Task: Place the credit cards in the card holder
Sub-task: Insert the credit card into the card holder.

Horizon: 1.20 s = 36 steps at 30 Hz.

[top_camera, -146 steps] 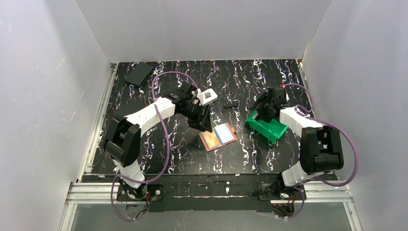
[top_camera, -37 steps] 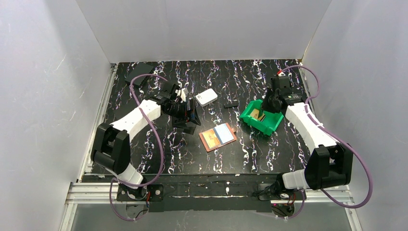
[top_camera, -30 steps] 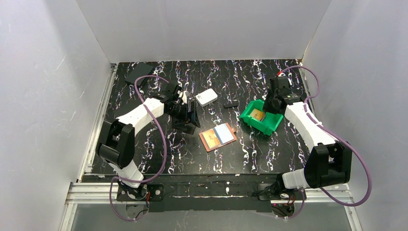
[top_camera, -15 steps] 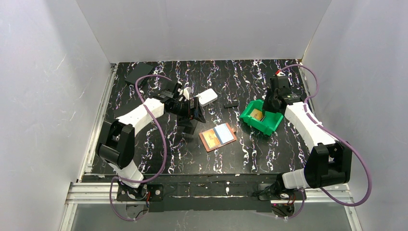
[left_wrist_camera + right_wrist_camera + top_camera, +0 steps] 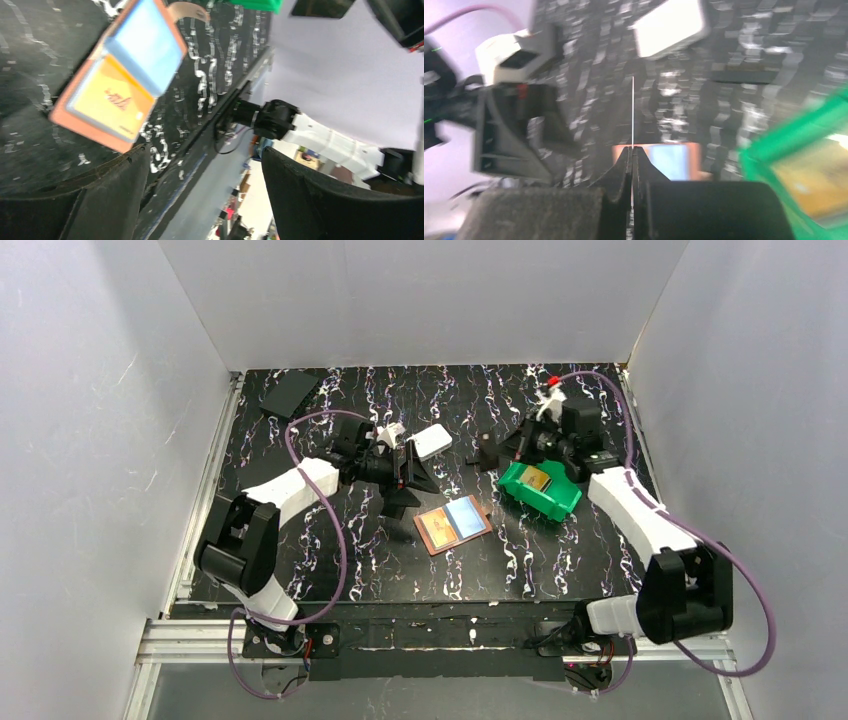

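Pinching a card (image 5: 632, 110), right pincer (image 5: 632, 148) hangs by green bin (image 5: 556, 502); left pincer (image 5: 205, 150) gapes beside white box (image 5: 431, 441).

Card holder (image 5: 453, 524): matt leather-like skin. Bin (image 5: 558, 502): smooth green plastic. Table (image 5: 520, 560): black marbled, slight sheen.

Table (image 5: 560, 560): black top with white and purple marbled streaks, white walls on three sides.

- Far-left corner: dark flat rectangle (image 5: 287, 393), set askew to the edges.
- Middle, toward the far side: white rounded box (image 5: 433, 441), with a small black bar (image 5: 744, 76) near it and not touching it.
- Centre: card holder (image 5: 453, 524), lying open and flat. Orange-brown rim, orange panel on the left, light-blue panel on the right.
- Right of centre: green bin (image 5: 560, 502), standing apart from the holder.
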Each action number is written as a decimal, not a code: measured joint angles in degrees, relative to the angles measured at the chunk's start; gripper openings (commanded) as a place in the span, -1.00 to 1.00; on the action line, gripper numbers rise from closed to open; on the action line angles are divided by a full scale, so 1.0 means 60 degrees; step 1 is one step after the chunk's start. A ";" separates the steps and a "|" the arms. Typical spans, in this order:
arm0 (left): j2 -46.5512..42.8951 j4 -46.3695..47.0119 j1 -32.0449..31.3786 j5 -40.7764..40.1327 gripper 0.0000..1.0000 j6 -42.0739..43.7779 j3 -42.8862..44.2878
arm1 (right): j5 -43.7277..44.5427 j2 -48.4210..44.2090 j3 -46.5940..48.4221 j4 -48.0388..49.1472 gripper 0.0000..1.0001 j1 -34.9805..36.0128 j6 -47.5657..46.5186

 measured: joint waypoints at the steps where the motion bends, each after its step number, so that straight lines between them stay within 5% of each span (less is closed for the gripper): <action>1: -0.0095 0.0514 0.0000 0.0284 0.59 -0.0390 -0.0262 | -0.0663 0.0171 -0.0102 0.0699 -0.97 0.0135 0.0335; 8: -0.1045 0.2565 -0.0015 0.0907 0.44 -0.1978 -0.0729 | -0.3581 0.0845 -0.2036 0.5198 -0.97 0.0984 0.3628; 18: -0.1628 0.4003 -0.0015 0.0991 -0.11 -0.3304 -0.0794 | -0.4637 0.1144 -0.2514 0.9162 -0.97 0.1293 0.6499; 25: -0.1628 0.4164 -0.0018 0.0984 -0.85 -0.3581 -0.0845 | -0.4747 0.1246 -0.2586 0.9989 -0.97 0.1370 0.7140; 29: -0.1628 0.4317 -0.0015 0.0973 -1.00 -0.3512 -0.0867 | -0.4750 0.1355 -0.2590 0.9806 -0.45 0.1377 0.6998; 31: -0.1628 0.4364 -0.0033 0.0925 -1.00 -0.3424 -0.0914 | -0.4710 0.1366 -0.2554 0.9122 -0.02 0.1377 0.6473; 33: -0.1628 0.4350 -0.0044 0.0750 -1.00 -0.3319 -0.1082 | -0.4437 0.1366 -0.2204 0.7359 0.41 0.1373 0.5351; 36: -0.1628 0.4054 -0.0044 0.0350 -1.00 -0.3078 -0.1410 | -0.3315 0.1450 -0.1162 0.4091 0.60 0.1384 0.3235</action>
